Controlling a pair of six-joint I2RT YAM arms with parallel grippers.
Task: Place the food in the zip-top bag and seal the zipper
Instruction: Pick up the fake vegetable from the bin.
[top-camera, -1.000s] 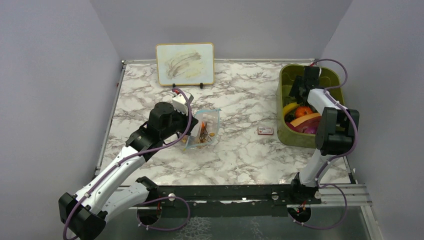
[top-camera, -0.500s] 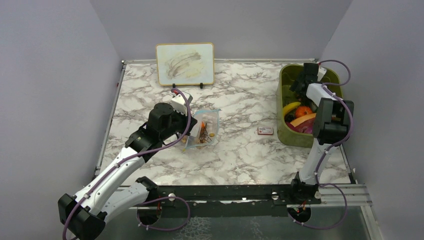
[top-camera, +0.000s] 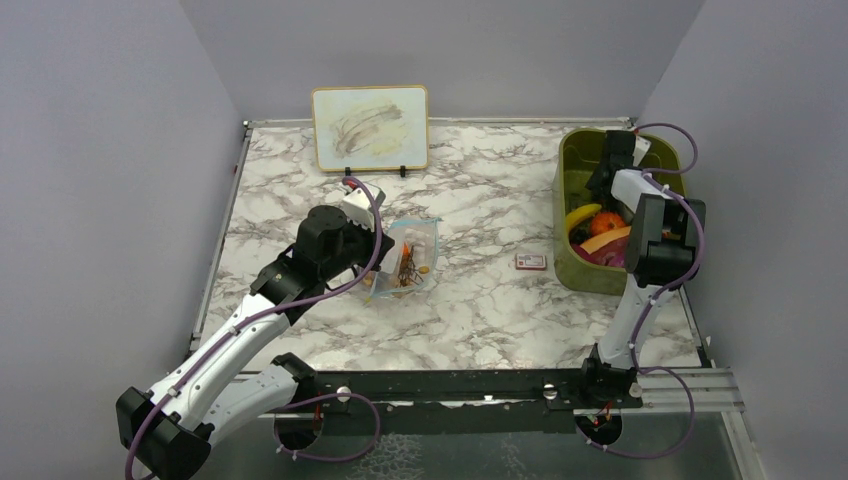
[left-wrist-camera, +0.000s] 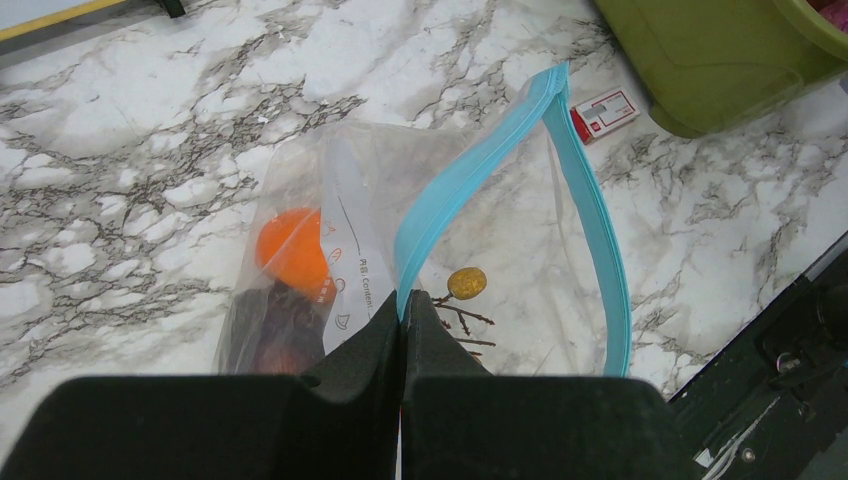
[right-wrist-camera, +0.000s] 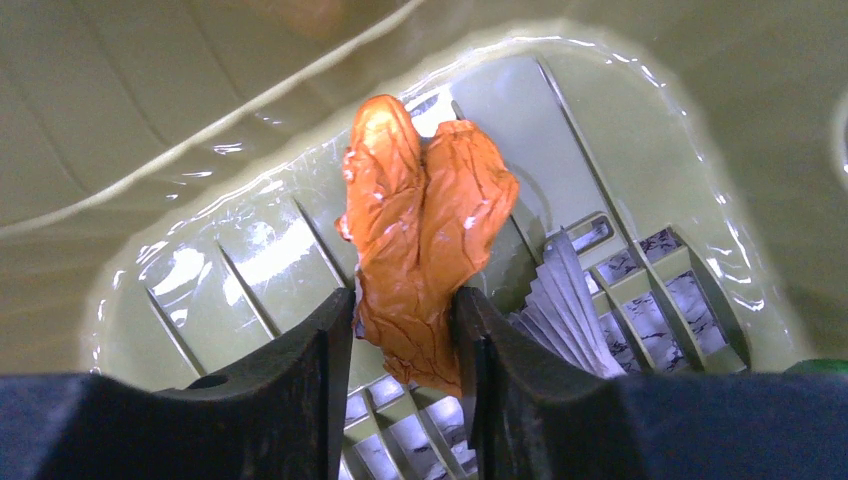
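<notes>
The clear zip-top bag (top-camera: 412, 252) lies mid-table, its mouth held open. My left gripper (left-wrist-camera: 402, 315) is shut on the near side of the light-blue zipper (left-wrist-camera: 480, 165). Inside the bag (left-wrist-camera: 350, 230) are an orange piece (left-wrist-camera: 293, 250), a dark piece (left-wrist-camera: 280, 325) and a small yellow ball on twigs (left-wrist-camera: 466, 283). My right gripper (top-camera: 612, 160) is down in the far end of the olive bin (top-camera: 570, 265). In the right wrist view its jaws (right-wrist-camera: 405, 310) press both sides of a crinkled orange food piece (right-wrist-camera: 425, 220). A banana (top-camera: 582, 216), an orange round piece (top-camera: 605, 222) and a purple piece (top-camera: 615, 255) lie in the bin.
A red-and-white card (top-camera: 531, 261) lies on the table left of the bin; it also shows in the left wrist view (left-wrist-camera: 606, 109). A framed board (top-camera: 370, 127) stands at the back edge. The bin's ribbed floor and walls (right-wrist-camera: 200, 100) surround my right gripper.
My right gripper moved lower in the bin, and the right forearm swung with it. The left arm and the bag have not moved.
</notes>
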